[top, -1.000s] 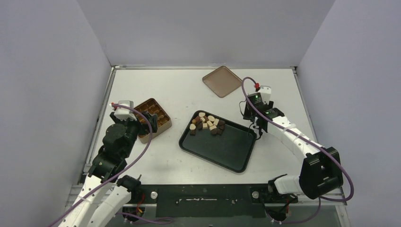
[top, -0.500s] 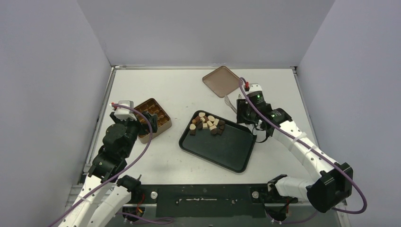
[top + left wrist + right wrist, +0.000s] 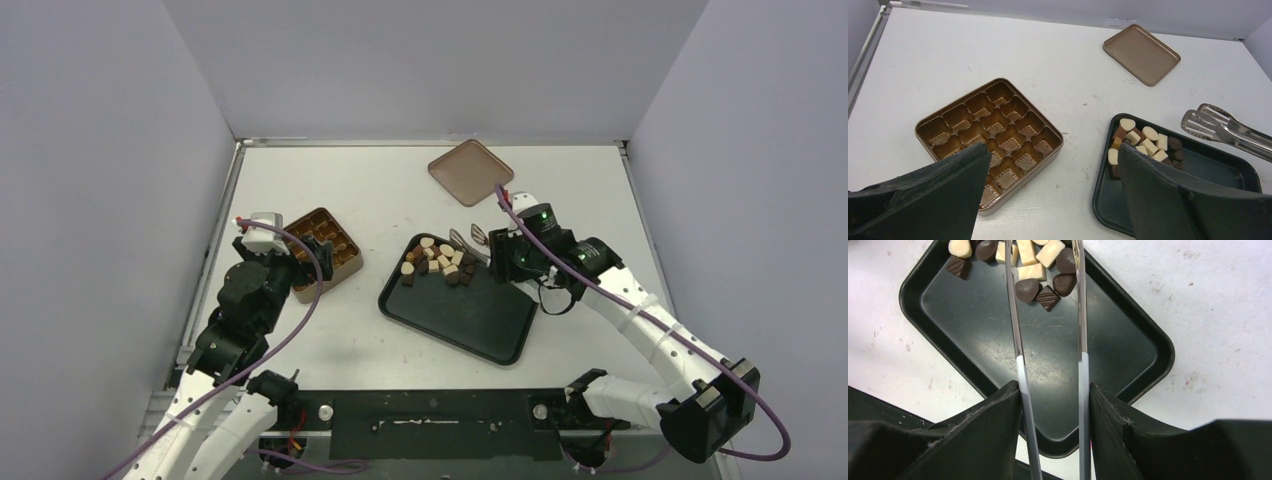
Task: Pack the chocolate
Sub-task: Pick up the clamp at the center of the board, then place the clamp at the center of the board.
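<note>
Steel-grey and slotted at the tips, the tongs [image 3: 1200, 124] are gripped in your right hand [image 3: 1055, 390]. Its two fingers press on the outside of the two arms, so the hand is partly closed around the tool while the tong tips stand apart. Those tips sit by the far rim of the black tray [image 3: 1128, 340], just beside the chocolate [image 3: 1033, 272], a loose heap of dark and cream pieces at the tray's far end. You cannot tell whether a tip touches a piece. Your left hand [image 3: 1053, 150] is spread wide and holds nothing, hovering over the near side of the gold-brown tin [image 3: 998, 125] on the white surface [image 3: 1048, 60]. The flat brown lid [image 3: 1141, 55] lies well apart, farther back.
</note>
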